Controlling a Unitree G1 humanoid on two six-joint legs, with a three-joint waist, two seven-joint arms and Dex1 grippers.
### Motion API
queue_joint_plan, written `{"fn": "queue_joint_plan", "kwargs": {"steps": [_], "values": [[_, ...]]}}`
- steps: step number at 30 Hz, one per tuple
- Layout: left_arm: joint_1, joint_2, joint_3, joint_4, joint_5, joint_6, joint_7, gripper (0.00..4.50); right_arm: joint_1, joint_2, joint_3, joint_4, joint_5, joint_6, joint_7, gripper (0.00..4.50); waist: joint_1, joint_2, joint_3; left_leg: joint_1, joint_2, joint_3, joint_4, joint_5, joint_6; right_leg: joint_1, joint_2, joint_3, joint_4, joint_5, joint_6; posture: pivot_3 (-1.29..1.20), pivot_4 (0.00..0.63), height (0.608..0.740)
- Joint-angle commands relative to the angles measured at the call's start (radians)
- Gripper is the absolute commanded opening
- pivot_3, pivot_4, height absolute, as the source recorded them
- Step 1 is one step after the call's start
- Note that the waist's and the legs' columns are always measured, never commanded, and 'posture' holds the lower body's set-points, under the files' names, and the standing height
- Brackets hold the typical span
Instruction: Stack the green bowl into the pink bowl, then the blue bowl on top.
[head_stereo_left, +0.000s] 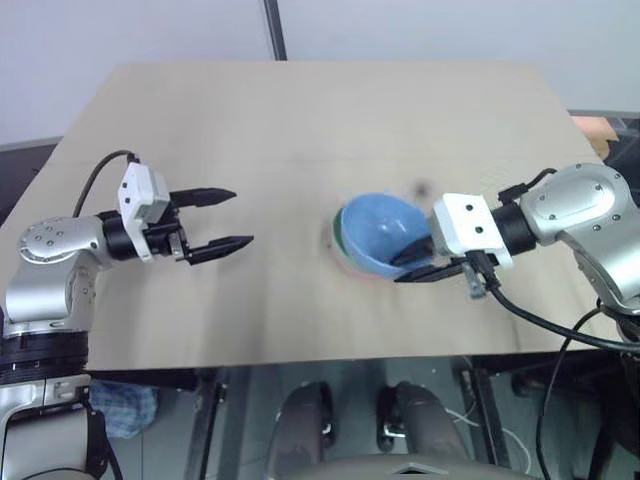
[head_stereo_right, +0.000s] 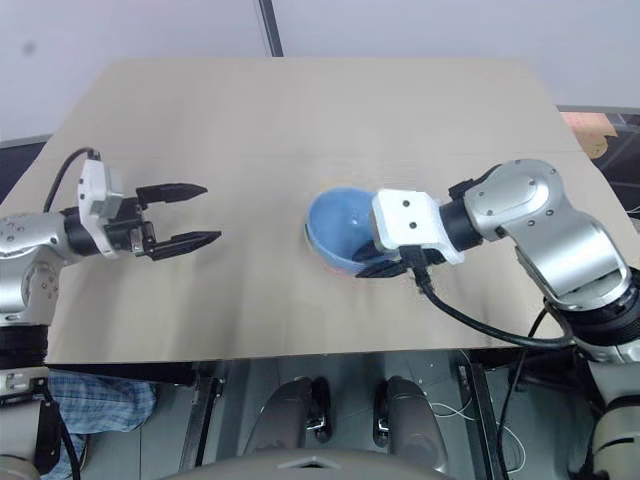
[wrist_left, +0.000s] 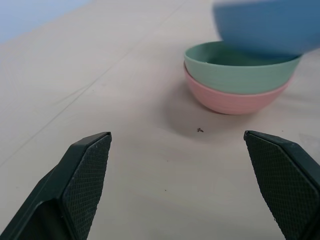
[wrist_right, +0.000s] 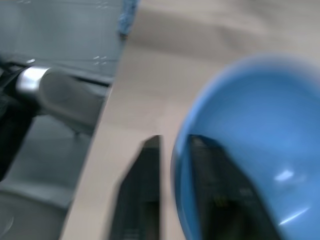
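Left hand (head_stereo_left: 228, 218): fingers spread wide, empty, well apart from the bowls.
Right hand (head_stereo_left: 424, 262): fingers straddle blue bowl (head_stereo_left: 380, 232) rim.
Blue bowl: tilted above green bowl (wrist_left: 239, 71).
Green bowl: nested in pink bowl (wrist_left: 232, 98) on surface (head_stereo_left: 300, 130).

Sky-blue bowl (wrist_left: 265, 25) tilted, raised above mint-green bowl (wrist_left: 235, 72), which sits nested in salmon-pink bowl (wrist_left: 230, 100) on table
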Motion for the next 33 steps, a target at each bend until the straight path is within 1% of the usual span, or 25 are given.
{"fn": "queue_joint_plan", "kwargs": {"steps": [1,7,10,13,16,17,21,23,27,30,31,33], "values": [[-0.019,0.012,0.002,-0.001,0.006,-0.011,-0.009,4.50,-0.048,0.008,-0.008,0.015,-0.016,0.008,-0.056,2.39,0.002,0.000,0.000,0.000,0.000,0.000,0.000,0.000,0.000,0.000,0.000,0.000,0.000,0.000,0.000,0.00,0.150,0.740],[-0.011,0.011,0.003,-0.011,0.006,0.019,-0.003,4.50,-0.038,-0.020,-0.012,0.051,-0.042,-0.036,-0.084,2.39,0.004,0.000,0.000,-0.001,-0.001,0.000,0.000,0.000,0.000,0.000,0.000,0.000,-0.001,0.000,0.000,0.00,0.150,0.740],[-0.003,0.012,0.012,-0.021,0.008,0.031,0.013,4.50,0.023,-0.049,-0.059,0.065,-0.024,-0.046,-0.091,2.39,0.005,-0.001,0.000,-0.001,-0.001,0.000,0.000,0.000,0.000,0.000,0.000,0.000,-0.001,0.000,0.000,0.00,0.150,0.740],[0.021,0.018,0.029,-0.043,0.003,0.048,0.028,4.50,0.114,-0.059,-0.183,0.079,0.054,-0.056,-0.099,2.39,0.005,-0.001,0.000,-0.001,-0.001,0.000,0.000,0.000,0.000,0.000,0.000,0.000,-0.001,0.000,0.000,0.00,0.150,0.740],[0.092,0.025,0.052,-0.085,0.023,0.035,0.064,4.50,0.215,-0.085,-0.395,0.126,0.142,-0.068,-0.097,2.39,0.006,-0.001,0.000,0.000,-0.001,0.000,0.000,0.000,0.000,0.001,-0.001,0.000,-0.001,0.000,0.000,0.00,0.150,0.740],[0.112,0.026,0.058,-0.101,0.023,0.037,0.074,4.50,0.245,-0.093,-0.446,0.141,0.157,-0.072,-0.104,2.39,0.006,-0.001,0.000,-0.001,-0.001,0.000,0.000,0.000,0.000,0.001,-0.001,0.000,-0.001,0.000,0.000,0.00,0.150,0.740],[0.170,0.028,0.080,-0.149,0.023,0.035,0.120,4.50,0.430,-0.133,-0.618,0.219,0.147,-0.186,-0.087,2.39,0.011,-0.001,0.000,0.000,-0.001,-0.002,-0.001,0.000,0.000,0.002,-0.001,-0.001,-0.002,0.000,0.000,0.00,0.150,0.740],[0.190,0.029,0.093,-0.170,0.017,0.042,0.138,4.50,0.511,-0.129,-0.690,0.232,0.154,-0.231,-0.091,2.39,0.011,-0.001,0.000,0.001,-0.001,-0.002,-0.001,0.000,0.000,0.002,-0.001,-0.001,-0.002,0.000,0.000,0.00,0.150,0.740],[0.220,0.028,0.120,-0.209,-0.001,0.056,0.158,4.50,0.666,-0.107,-0.813,0.205,0.206,-0.284,-0.071,2.39,0.010,-0.001,0.000,0.001,-0.001,-0.002,-0.001,0.000,0.001,0.002,-0.001,-0.001,-0.001,0.000,0.000,0.00,0.150,0.740],[0.235,0.028,0.135,-0.228,0.010,0.049,0.178,4.50,0.738,-0.103,-0.849,0.201,0.211,-0.325,-0.072,2.39,0.009,-0.001,0.000,0.002,0.000,-0.002,-0.001,-0.001,0.001,0.003,0.000,0.000,-0.001,0.000,0.000,0.00,0.150,0.740],[0.242,0.031,0.142,-0.240,0.005,0.056,0.183,4.50,0.760,-0.105,-0.857,0.200,0.209,-0.341,-0.072,2.39,0.008,-0.001,0.000,0.002,0.000,-0.002,-0.001,-0.002,0.004,0.004,0.000,0.000,-0.001,0.000,0.000,0.00,0.150,0.740],[0.256,0.034,0.155,-0.260,-0.004,0.067,0.192,4.50,0.799,-0.106,-0.878,0.177,0.229,-0.338,-0.078,2.39,0.008,-0.001,0.000,0.002,0.000,-0.002,-0.001,-0.003,0.004,0.004,0.000,0.000,-0.001,0.000,0.000,0.00,0.150,0.740]]}}
